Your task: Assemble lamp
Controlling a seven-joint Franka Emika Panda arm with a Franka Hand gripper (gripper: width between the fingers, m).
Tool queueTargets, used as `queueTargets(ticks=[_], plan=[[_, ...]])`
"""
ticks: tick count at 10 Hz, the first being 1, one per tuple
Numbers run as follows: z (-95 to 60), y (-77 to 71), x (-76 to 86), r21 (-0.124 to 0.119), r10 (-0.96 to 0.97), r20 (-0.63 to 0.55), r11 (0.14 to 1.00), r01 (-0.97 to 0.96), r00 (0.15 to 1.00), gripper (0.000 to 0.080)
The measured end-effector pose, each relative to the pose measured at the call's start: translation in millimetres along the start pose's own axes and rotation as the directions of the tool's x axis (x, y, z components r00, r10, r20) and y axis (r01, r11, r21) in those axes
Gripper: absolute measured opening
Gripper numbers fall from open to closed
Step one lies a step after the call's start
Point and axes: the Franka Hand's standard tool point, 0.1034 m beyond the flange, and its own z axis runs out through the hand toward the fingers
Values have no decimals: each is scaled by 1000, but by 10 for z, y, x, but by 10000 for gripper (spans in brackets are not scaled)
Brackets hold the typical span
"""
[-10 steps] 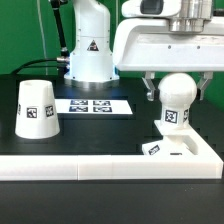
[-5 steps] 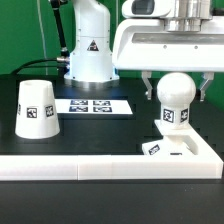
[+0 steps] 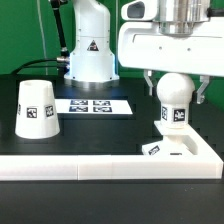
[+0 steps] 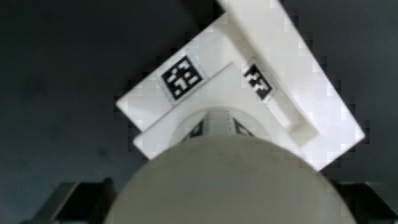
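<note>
The round-headed bulb (image 3: 176,100) stands upright on the flat square base (image 3: 192,150) at the exterior view's right. My gripper (image 3: 177,94) hangs over it, one finger on each side of the bulb's head with its pads against it, so it is holding the bulb. In the wrist view the bulb (image 4: 217,185) fills the foreground between the dark fingers (image 4: 80,203), with the tagged base (image 4: 231,75) beyond it. The cup-like shade (image 3: 36,108) stands mouth down at the exterior view's left, apart from the gripper.
The marker board (image 3: 92,105) lies flat between the shade and the bulb. The white robot pedestal (image 3: 88,50) stands behind it. A white ledge (image 3: 70,165) runs along the front of the black table.
The gripper has turned in place over the bulb. The bulb's tag now faces a little more toward the left. The shade and base have not moved.
</note>
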Motion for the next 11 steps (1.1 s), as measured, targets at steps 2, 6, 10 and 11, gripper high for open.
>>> queueTargets(ticks=[2,6,10,11], plan=[[2,-13,-16,5,129,18,992,-129,991,577],[-65,-64,-28,31,-37,-7,999,37,999,691],[-114,-49,-25,33,-385,-31,922,386,923,699],[-113,-46,-22,28,-473,-34,880,474,881,699]])
